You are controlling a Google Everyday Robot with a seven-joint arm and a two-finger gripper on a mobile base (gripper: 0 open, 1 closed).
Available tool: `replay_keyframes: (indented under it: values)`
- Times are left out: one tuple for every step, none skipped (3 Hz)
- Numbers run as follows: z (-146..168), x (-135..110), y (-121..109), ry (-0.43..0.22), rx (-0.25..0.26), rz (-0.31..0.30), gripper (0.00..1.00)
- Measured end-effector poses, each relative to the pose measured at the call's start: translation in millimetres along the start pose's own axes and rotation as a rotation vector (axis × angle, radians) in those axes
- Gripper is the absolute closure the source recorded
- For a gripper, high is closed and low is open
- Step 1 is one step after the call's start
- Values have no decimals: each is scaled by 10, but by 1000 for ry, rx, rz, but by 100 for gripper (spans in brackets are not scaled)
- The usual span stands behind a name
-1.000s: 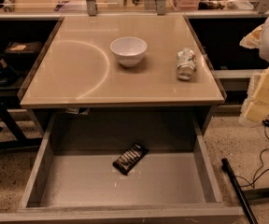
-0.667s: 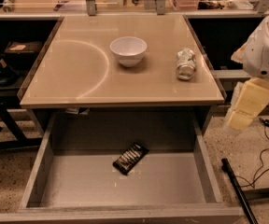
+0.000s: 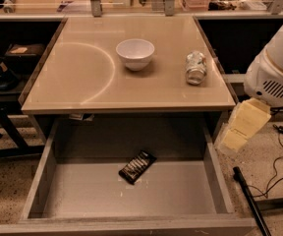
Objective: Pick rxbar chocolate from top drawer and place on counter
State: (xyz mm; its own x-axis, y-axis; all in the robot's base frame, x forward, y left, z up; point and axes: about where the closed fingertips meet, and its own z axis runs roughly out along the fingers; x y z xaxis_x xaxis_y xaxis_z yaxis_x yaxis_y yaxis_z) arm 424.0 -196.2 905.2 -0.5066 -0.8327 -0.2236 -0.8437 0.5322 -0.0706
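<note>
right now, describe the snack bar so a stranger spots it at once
Below the glossy beige tabletop the wide grey metal drawer stands open. On its bottom lies a small black glossy-wrapped bar with pale lettering, unlike the silvery can and white bowl above; the gripper hangs right of the drawer.

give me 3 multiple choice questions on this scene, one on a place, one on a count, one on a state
1. Where does the rxbar chocolate lie?
A. on the counter
B. in the top drawer
C. in the bowl

2. How many things sit on the counter?
A. two
B. four
C. none

3. The top drawer is:
A. shut
B. pulled open
C. taken out and set on the counter

Key:
1 B, the black bar lies on the drawer's grey bottom.
2 A, only the bowl and the can are there.
3 B, its inside is in full view below the counter's front edge, with the gripper outside it, off its right side.
</note>
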Motion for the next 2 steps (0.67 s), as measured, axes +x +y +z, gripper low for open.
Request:
replay_keyframes:
  values:
    - [-6, -6, 41, -19, 1, 4, 0]
    - [94, -137, 374, -101, -15, 57, 0]
